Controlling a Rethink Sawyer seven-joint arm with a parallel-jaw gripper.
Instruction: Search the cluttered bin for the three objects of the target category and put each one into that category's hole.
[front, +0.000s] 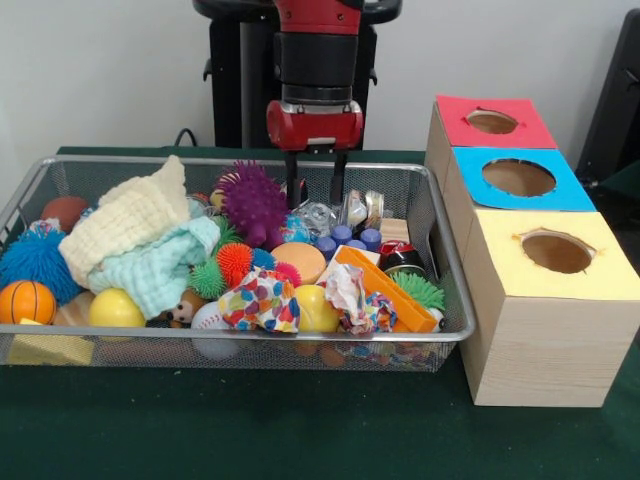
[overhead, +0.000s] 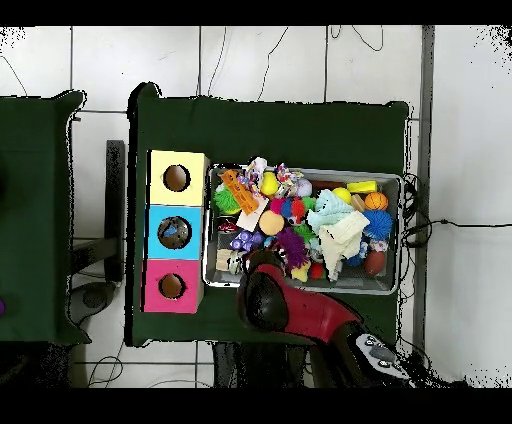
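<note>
My gripper hangs over the far side of the wire bin, fingers parted and empty, tips just above the crinkled clear wrapper beside the purple spiky ball. I cannot tell the target category from here, so I judge by what lies under me. The spiky ball looks soft and light — its rubbery spines should give and grip well if I pinch across the middle. The wrapper looks thin and slippery, likely to crumple or slide; a bunched fold would be the better hold. The small blue caps nearby look hard and smooth. The three holed boxes — red, blue, yellow — stand beside the bin on the green bench.
</note>
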